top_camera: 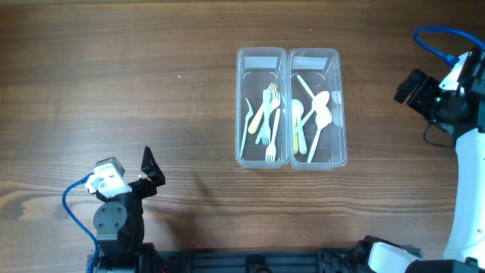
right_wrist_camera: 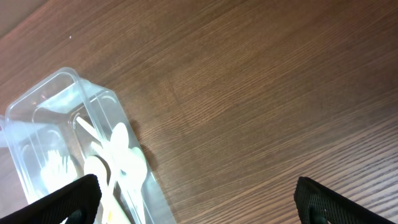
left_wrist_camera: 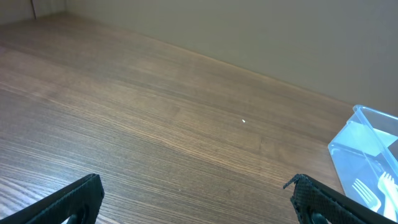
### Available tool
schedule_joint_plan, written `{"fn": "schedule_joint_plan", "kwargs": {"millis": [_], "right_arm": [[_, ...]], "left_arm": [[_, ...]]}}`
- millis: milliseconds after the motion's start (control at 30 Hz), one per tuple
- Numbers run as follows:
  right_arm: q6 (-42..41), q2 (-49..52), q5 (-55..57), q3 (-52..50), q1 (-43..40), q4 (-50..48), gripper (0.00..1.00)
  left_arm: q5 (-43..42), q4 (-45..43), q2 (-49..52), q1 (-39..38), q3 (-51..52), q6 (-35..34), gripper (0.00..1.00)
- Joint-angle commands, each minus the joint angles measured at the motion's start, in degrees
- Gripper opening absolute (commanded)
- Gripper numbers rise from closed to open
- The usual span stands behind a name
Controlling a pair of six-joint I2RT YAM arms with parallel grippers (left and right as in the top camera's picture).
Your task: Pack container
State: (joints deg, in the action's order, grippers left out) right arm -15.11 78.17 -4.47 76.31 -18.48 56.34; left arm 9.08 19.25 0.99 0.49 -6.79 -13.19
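With both arms well apart from the work, the left gripper point(left_wrist_camera: 199, 202) is released: its fingers point(left_wrist_camera: 74, 196) are spread wide, nothing is held, and only bare desk point(left_wrist_camera: 155, 124) shows between them. Ahead of this gripper and off to its right, well apart from it, lies the fork container point(left_wrist_camera: 357, 149), a clear rectangular tub with forks point(left_wrist_camera: 362, 190) lying flat inside.

The right gripper point(right_wrist_camera: 199, 202) is likewise released and empty, its fingers spread wide above bare desk. To its left, nearer than the fork container is to the left gripper, lies the spoon container point(right_wrist_camera: 46, 121), a matching clear tub holding white spoons point(right_wrist_camera: 118, 146).

In the overhead view the two containers touch along their long sides. The spoon container is on the right gripper's side and the fork container is beyond it.
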Motion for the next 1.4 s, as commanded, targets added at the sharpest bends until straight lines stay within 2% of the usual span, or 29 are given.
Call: {"fn": "schedule_joint_plan", "kwargs": {"millis": [0,167,267,367,467,600,700,1033,1167,1367], "right_arm": [[-0.1,0.1,-0.3,-0.3,-0.1,-0.2,1.00],[0.1,-0.4,1.6,-0.3,-0.1,0.2,1.00],[0.7,-4.3,2.6,-0.3,0.6,-1.4,1.00],[5.8,-9.7,3.2,-0.3,2.9,-4.4,1.00],[16.0,-17.4,3.2,-0.3,7.4,-8.2,1.00],[20.3,-24.9,3.1,-1.5,9.5,-8.8,1.00],[20.3,-30.7,3.1,-6.6,9.5,-9.8,1.00],[18.5,-55.3,-4.2,-41.0,9.5,-24.4,1.00],[16.2,-62.3,-4.4,-47.6,9.5,-24.6,1.00],[16.2,-67.6,-4.4,-52.1,9.5,-25.9,1.00]], "left_arm": [[-0.7,-0.2,-0.8,0.4,0.9,-0.7,1.00],[-0.7,-0.2,-0.8,0.4,0.9,-0.7,1.00],[-0.7,-0.2,-0.8,0.4,0.9,-0.7,1.00],[-0.7,-0.2,-0.8,0.4,0.9,-0.7,1.00],[-0.7,-0.2,-0.8,0.4,0.9,-0.7,1.00],[-0.7,-0.2,-0.8,0.4,0.9,-0.7,1.00],[-0.7,-0.2,-0.8,0.4,0.9,-0.7,1.00],[-0.7,-0.2,-0.8,0.4,0.9,-0.7,1.00],[-0.7,-0.2,-0.8,0.4,0.9,-0.7,1.00],[-0.7,-0.2,-0.8,0.4,0.9,-0.7,1.00]]}}
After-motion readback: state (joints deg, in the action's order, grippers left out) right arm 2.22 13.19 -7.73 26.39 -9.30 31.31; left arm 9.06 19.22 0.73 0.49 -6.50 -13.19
